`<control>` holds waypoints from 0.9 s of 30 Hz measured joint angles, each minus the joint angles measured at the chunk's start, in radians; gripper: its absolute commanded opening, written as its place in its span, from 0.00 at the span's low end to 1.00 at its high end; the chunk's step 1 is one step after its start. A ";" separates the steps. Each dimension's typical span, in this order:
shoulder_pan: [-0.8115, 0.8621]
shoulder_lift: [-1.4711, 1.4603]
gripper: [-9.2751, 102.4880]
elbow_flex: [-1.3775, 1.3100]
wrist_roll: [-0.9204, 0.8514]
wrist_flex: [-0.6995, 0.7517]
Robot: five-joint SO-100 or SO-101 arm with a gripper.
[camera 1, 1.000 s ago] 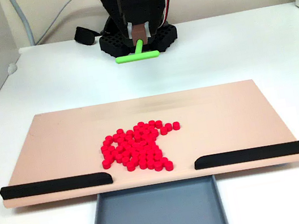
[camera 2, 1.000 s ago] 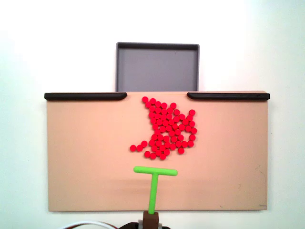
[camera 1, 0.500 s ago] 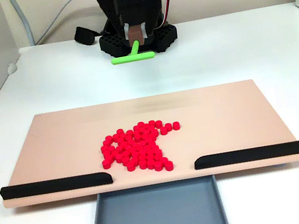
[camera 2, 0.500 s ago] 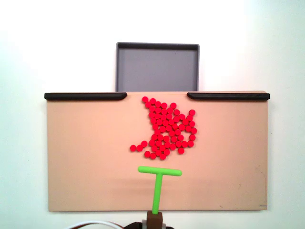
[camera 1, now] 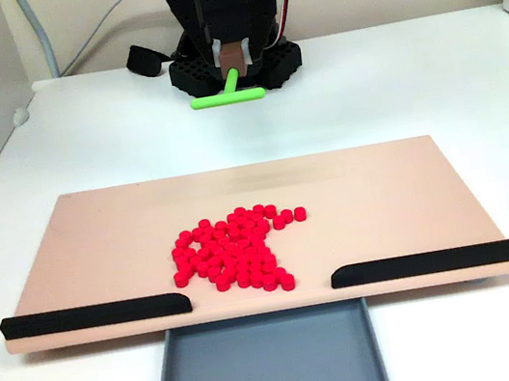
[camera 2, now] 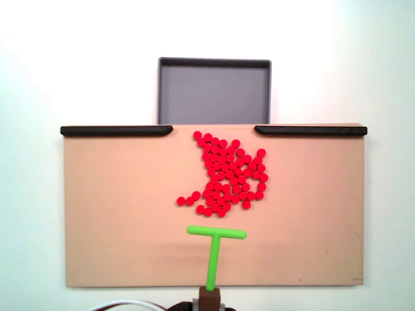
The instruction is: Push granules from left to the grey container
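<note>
— While the tool point(camera 2: 209, 299) is pinching the stem of the green T-shaped stick point(camera 2: 214, 249), where are the granules point(camera 2: 227, 175) lying?

— They are sitting in a loose cluster on the beige board point(camera 2: 117, 214), just ahead of the stick's crossbar and apart from it, reaching toward the gap between the two black strips point(camera 2: 117, 130).

— And the grey container point(camera 2: 214, 91)?

— It is resting on the white counter point(camera 1: 432, 82), touching the board's edge at that gap.

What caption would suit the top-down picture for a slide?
Green T-shaped stick poised behind red granules on a beige board, grey container waiting beyond.
</note>
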 measured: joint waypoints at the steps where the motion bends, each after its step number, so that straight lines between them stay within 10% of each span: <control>1: -0.006 0.000 0.08 0.000 -0.014 0.000; 27: -0.028 0.000 0.08 0.000 -0.121 0.000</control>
